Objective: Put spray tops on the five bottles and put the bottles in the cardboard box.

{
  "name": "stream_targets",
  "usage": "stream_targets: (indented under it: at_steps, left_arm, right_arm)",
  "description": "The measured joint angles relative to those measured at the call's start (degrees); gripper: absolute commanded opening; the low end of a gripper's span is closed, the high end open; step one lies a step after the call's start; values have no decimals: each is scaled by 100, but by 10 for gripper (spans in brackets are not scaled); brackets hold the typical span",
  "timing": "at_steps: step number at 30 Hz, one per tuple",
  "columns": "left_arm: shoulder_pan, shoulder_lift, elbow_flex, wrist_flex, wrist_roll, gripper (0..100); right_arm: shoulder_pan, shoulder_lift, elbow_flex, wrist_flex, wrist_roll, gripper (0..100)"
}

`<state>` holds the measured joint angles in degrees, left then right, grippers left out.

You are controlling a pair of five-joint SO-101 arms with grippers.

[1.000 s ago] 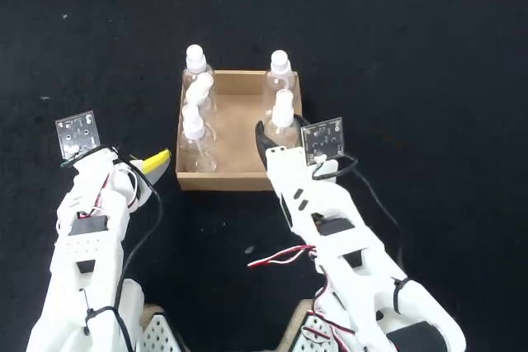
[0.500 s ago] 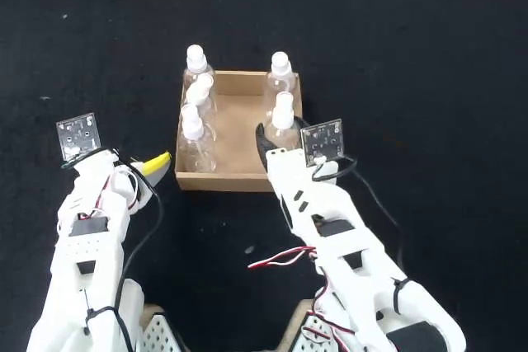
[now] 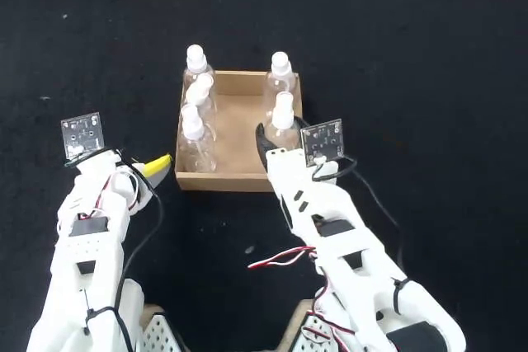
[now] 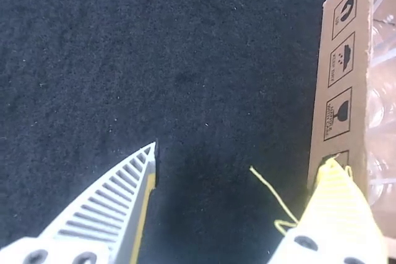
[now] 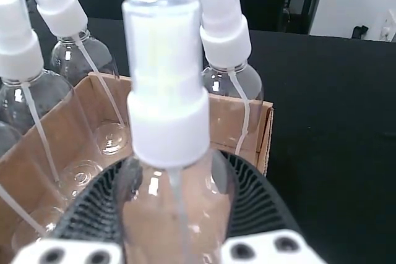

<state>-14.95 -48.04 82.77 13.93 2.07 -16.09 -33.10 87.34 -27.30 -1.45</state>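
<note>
- High view – the right claw (image 3: 279, 133) is closed around one bottle (image 3: 283, 109), its dark fingers on either side of the clear body. That bottle stands upright inside the cardboard box (image 3: 235, 179), in the corner nearest this claw, with a white spray top on it.
- Just beyond the right claw's tips, a second capped bottle (image 3: 280, 68) stands in the box's far corner on the same side. Across the box from the claw, a row of three bottles (image 3: 199, 92) lines the opposite wall, all capped and upright.
- The left claw (image 3: 158, 162) hangs over the black cloth (image 3: 412, 80) just beside the box's near corner. It grips nothing.
- Left wrist view – the left claw (image 4: 241, 156) is spread open, with only cloth (image 4: 154, 47) between its fingers. The box wall (image 4: 337, 91) runs alongside the yellow-tipped finger, which sits at the wall's corner; whether it touches cannot be told. A loose yellow thread (image 4: 272, 193) trails from that finger.
- Right wrist view – the right claw (image 5: 182, 171) hugs the bottle (image 5: 164, 78), ribbed pads against both sides of the body, and the spray top rises straight above the fingers.
- Past the claw's tips the second bottle (image 5: 226, 35) stands against the box's far wall (image 5: 266, 131), and the row of three (image 5: 52, 10) lies off to the claw's side.
</note>
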Motion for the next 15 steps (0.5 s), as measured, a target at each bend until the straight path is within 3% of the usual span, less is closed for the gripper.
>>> stream_targets:
  at_steps: [7,15]
  left_arm:
    - [0,0,0,0,0,317]
    - [0,0,0,0,0,317]
  right_arm:
    - [-9,0,0,0,-9,150]
    - [-299,0,0,237,-9,152]
